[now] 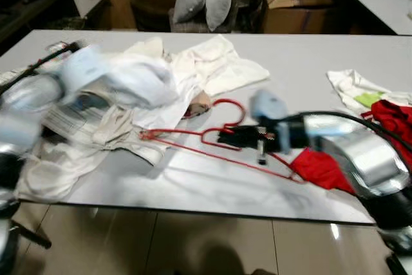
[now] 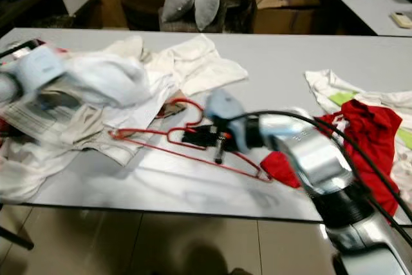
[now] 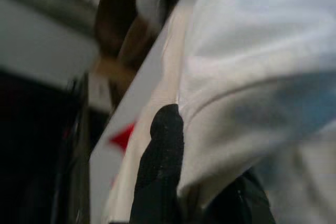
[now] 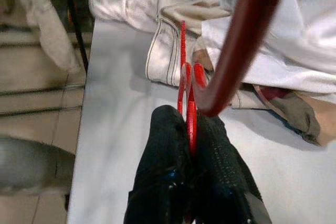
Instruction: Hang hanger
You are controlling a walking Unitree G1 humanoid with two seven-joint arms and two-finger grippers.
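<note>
A red wire hanger (image 1: 174,131) is held above the grey table (image 1: 212,185), its hook (image 4: 239,40) pointing towards the far side. My right gripper (image 1: 225,137) reaches in from the right and is shut on the hanger's neck just below the hook; the wrist view has the red wire pinched between the two black fingers (image 4: 163,150). At the left, my left gripper (image 3: 205,171) is shut on a white garment (image 1: 138,78), which is blurred and bunched above the pile. One black finger (image 3: 160,161) presses against the cloth; the other is mostly covered.
A pile of white and striped clothes (image 1: 96,127) covers the table's left part and lies behind the hanger's left end. Red cloth (image 1: 318,169) and a white-green garment (image 1: 354,88) lie at the right. Cushions (image 1: 206,1) and cardboard boxes (image 1: 290,14) stand beyond the table.
</note>
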